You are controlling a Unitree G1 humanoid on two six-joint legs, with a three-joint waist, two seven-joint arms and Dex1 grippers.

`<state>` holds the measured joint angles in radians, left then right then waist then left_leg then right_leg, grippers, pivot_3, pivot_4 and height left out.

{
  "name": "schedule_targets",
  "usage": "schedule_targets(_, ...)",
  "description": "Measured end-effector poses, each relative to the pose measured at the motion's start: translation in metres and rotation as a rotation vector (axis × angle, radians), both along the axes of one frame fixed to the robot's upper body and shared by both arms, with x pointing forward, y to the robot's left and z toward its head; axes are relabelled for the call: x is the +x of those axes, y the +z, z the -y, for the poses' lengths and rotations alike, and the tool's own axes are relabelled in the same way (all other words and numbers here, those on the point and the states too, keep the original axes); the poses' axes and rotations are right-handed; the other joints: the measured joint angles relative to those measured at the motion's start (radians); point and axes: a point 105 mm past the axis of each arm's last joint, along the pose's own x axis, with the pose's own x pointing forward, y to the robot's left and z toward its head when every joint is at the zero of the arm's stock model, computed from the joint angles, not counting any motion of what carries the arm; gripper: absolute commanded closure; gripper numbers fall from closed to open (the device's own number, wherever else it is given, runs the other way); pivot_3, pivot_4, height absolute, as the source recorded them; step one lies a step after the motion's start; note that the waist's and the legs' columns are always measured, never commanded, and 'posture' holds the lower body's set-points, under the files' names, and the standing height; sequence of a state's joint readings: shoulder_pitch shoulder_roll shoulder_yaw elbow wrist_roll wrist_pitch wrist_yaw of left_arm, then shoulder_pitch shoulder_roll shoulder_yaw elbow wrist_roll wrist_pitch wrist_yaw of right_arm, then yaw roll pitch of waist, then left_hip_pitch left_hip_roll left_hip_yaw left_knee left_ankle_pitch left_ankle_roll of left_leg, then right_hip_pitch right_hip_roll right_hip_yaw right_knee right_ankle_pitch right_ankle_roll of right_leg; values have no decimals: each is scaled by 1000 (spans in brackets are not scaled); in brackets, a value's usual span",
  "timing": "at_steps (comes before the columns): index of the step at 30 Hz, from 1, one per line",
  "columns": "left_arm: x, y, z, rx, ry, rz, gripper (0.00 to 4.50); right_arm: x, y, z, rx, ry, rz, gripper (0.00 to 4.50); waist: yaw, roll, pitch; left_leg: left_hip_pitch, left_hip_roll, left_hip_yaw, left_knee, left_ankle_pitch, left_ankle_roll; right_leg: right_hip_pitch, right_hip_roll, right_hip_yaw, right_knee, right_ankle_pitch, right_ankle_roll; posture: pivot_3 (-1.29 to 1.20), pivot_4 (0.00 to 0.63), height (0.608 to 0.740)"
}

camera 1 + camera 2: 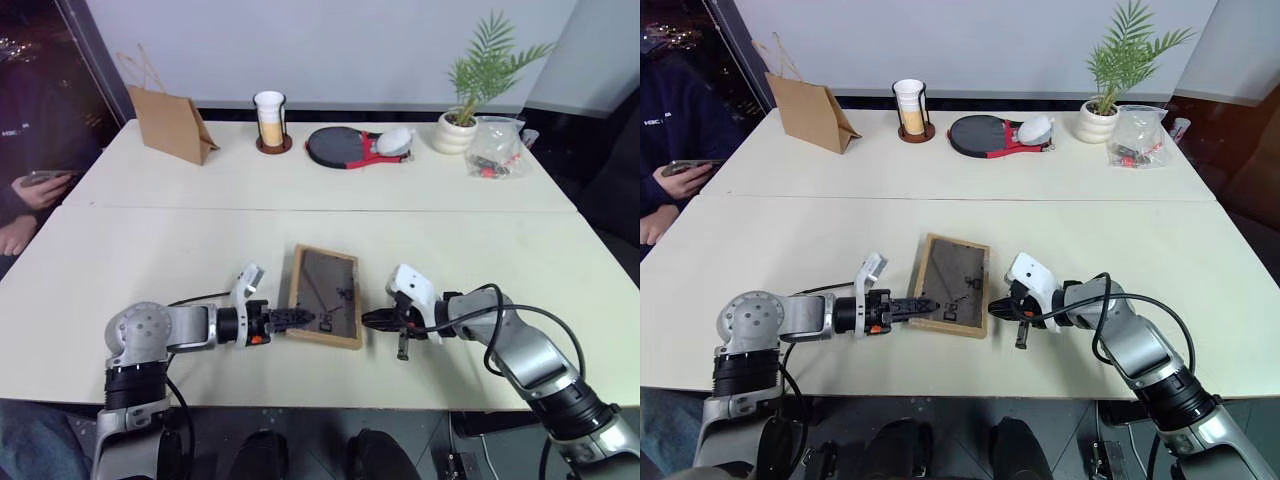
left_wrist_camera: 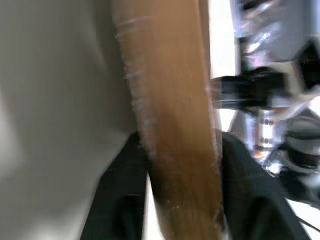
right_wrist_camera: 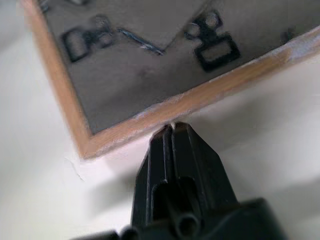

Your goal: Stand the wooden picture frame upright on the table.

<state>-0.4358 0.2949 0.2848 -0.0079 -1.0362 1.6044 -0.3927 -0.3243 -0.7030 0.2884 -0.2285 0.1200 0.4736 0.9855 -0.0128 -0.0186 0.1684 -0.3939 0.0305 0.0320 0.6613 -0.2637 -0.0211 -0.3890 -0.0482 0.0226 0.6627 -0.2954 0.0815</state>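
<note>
**Frame lies back-up, pinched on its left edge**

The wooden picture frame (image 1: 325, 295) lies on the table (image 1: 150, 250) with its left side lifted a little, dark back facing up, at the near middle just this side of the seam. The left gripper (image 1: 296, 318) comes in from the left with its fingers (image 2: 122, 200) either side of the frame's left rail near the near corner, pinching that wooden edge. The right gripper (image 1: 372, 319) has its fingers pressed together, holding nothing, their tip touching or just beside the frame's right rail.

The step in hand looks like raising the frame off its face. To do it well, the left grip should probably stay firm on the rail while that side lifts, with the shut right fingers acting as a stop so the frame pivots rather than slides to the right. The fold-out stand on the back seems still flat, so it likely needs freeing before the frame can stand alone. A grip so near one corner could let the frame twist.

Nothing stands close by. Well apart along the far edge are a brown paper bag (image 1: 172, 123), a cup in a holder (image 1: 270, 118), a black and red paddle (image 1: 345, 146), a potted plant (image 1: 470, 95) and a clear plastic bag (image 1: 497, 148). A person's hand holding a phone (image 1: 38, 186) shows at the far left.
</note>
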Motion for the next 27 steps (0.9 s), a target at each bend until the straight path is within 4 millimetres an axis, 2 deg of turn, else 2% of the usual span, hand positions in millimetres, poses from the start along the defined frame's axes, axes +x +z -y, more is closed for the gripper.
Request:
schedule_targets(4,-1,0,-2,-35,-5,-12,3454,1,5,3,7,-7,11,4500,0,0,0,-1,0,0,0,0,0,-1,0,0,0,0,0,0,150,740)
schedule_targets(8,1,-1,-3,-88,5,-41,3454,9,29,27,15,-79,43,4500,2,0,0,-4,-1,0,0,0,0,-4,-1,0,0,0,0,0,150,740)
schedule_targets(10,8,3,-6,-128,39,-40,3454,15,53,42,53,-130,62,4500,2,-1,0,-6,-1,0,0,0,0,-5,-1,0,0,0,0,0,150,740)
schedule_targets(12,11,9,-7,-154,43,-23,3454,18,83,47,132,-146,85,4500,-1,-1,0,-9,-1,0,1,0,0,-8,-1,0,0,1,2,0,150,740)
schedule_targets(14,11,16,-2,-194,24,-10,3454,17,112,40,226,-113,95,4500,-3,-1,1,-11,0,0,0,0,0,-10,0,0,0,1,2,0,150,740)
schedule_targets(17,9,22,5,-244,-7,-1,3454,10,134,19,325,-24,72,4500,-2,-1,1,-14,1,-1,0,0,0,-14,0,-1,0,1,2,0,150,740)
schedule_targets(20,9,24,7,-257,-11,2,3454,13,132,2,361,4,27,3567,0,-1,1,-15,0,-1,0,0,0,-15,-1,-1,0,1,2,0,150,740)
schedule_targets(27,8,33,11,-268,-31,47,3454,34,120,-16,373,-33,-35,47,1,-1,1,-16,-1,0,0,0,0,-16,-3,-1,0,1,2,0,150,740)
